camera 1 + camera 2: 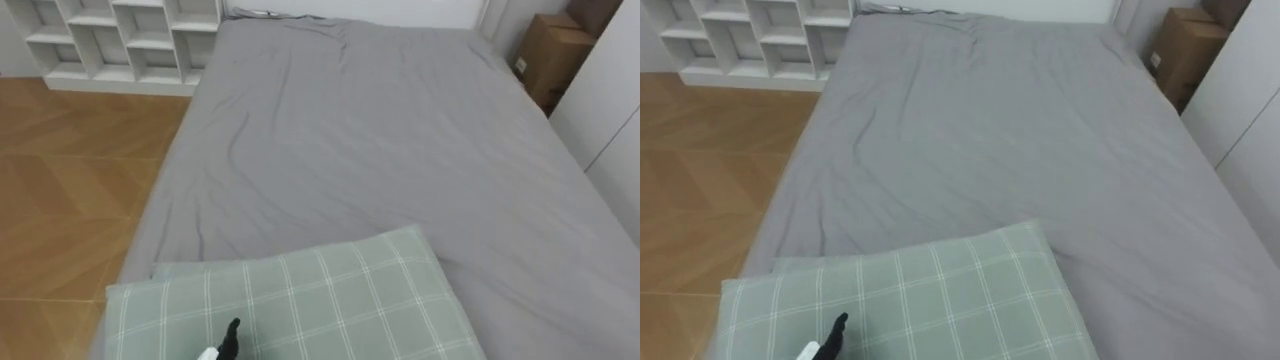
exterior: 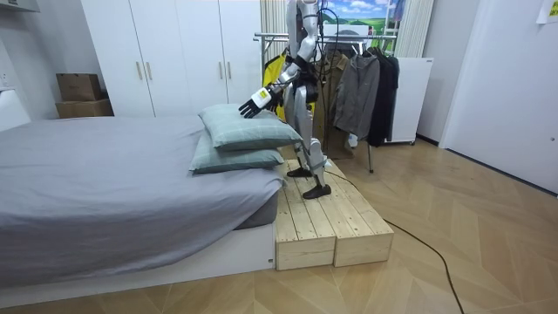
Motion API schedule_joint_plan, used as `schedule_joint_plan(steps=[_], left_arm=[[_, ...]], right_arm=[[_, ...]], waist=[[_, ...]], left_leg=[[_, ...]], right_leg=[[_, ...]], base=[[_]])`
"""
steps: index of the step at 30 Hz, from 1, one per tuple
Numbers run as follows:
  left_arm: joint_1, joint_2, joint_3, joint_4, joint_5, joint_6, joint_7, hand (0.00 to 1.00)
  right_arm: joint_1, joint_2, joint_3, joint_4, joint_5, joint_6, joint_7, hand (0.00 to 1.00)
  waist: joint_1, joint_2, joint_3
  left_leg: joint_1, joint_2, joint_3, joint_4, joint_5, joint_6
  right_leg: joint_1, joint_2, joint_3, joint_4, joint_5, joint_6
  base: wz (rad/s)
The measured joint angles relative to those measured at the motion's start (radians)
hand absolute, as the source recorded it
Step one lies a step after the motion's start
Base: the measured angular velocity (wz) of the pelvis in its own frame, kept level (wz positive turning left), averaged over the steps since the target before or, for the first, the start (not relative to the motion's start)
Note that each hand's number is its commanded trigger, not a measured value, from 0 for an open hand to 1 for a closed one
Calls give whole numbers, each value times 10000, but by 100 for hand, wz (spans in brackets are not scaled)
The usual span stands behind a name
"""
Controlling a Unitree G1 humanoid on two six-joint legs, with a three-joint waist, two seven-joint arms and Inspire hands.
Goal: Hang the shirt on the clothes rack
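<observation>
I stand on a low wooden platform (image 2: 321, 225) at the foot of a bed, facing along it. My left hand (image 2: 253, 104) reaches forward over the top pillow (image 1: 300, 305), its fingers straight and holding nothing; one dark fingertip of the left hand (image 1: 231, 338) shows at the bottom of the eye views. Behind me is a clothes rack (image 2: 349, 37) with a grey jacket (image 2: 356, 89) and a dark one (image 2: 383, 87) hanging on it. A yellow garment (image 2: 274, 71) shows just behind my body; whether it is held or hanging I cannot tell.
The bed's grey sheet (image 1: 380, 150) stretches ahead, with two checked green pillows (image 2: 237, 148) stacked at my end. A white shelf unit (image 1: 120, 40) stands far left, cardboard boxes (image 1: 550, 55) far right, and white wardrobes (image 2: 174, 52) along the bed's right side.
</observation>
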Motion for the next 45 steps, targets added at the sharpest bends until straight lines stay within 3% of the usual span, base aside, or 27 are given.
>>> schedule_joint_plan(steps=[6, 10, 13, 14, 17, 21, 27, 34, 45], left_arm=[[115, 138, 103, 151, 34, 9, -17, 0], [174, 93, 706, 148, 213, -18, -12, 0], [267, 84, 827, 253, 210, -68, 22, 0], [280, 81, 828, 636, 206, -241, 58, 0], [300, 5, 910, 1611, 197, -458, 59, 0], [409, -166, 1136, 1852, 182, -468, 60, 0], [750, -191, 1748, 2066, 60, -492, 49, 0], [1127, -231, 2656, 2068, -16, -493, 63, 0], [1240, -229, 3171, 2374, -17, -438, 507, 0]], right_arm=[[184, 46, -57, -20, 49, -17, 217, 0], [384, 43, -398, -58, 311, -13, 251, 0], [614, 40, -601, -87, 684, -14, 306, 0], [695, 38, -707, -77, 714, -14, 355, 0], [789, 35, -917, 9, 796, -4, 525, 0], [826, 35, -997, 9, 743, 20, 495, 0], [980, 27, -1126, -74, 717, 411, 491, 0], [1106, 46, -1413, -147, 707, 827, 424, 0], [1402, 45, -1825, -119, 553, 1584, -46, 0]], waist=[[127, -20, -36], [123, 18, -81], [116, 91, -147], [96, 123, -194], [102, 207, -186], [140, 269, -192], [401, 274, -202], [658, 106, -312], [656, 96, -295]], left_leg=[[175, -4, -111, 7, 0, 0], [154, -4, -58, -4, 0, 0], [161, -12, -60, -14, 0, 0], [178, -20, -62, -28, 0, -1], [508, -17, -57, -130, 0, 0], [608, -16, -20, -199, 8, -14], [860, 16, 149, -350, 48, -83], [886, 15, 147, -333, 53, -90], [1030, 20, 98, -497, 52, -90]], right_leg=[[146, 32, 71, -20, -2, -2], [143, 32, 140, -37, -13, 14], [158, 32, 140, -48, -13, 14], [206, 33, 111, -114, -13, 14], [491, 67, 137, -216, -13, 14], [578, 88, 277, -273, -13, 14], [683, 159, 446, -328, -19, 4], [702, 172, 440, -324, -18, 2], [826, 187, 456, -327, -18, 2]], base=[[-8], [3], [-1], [0], [-7], [-3], [-11], [-1], [1]])
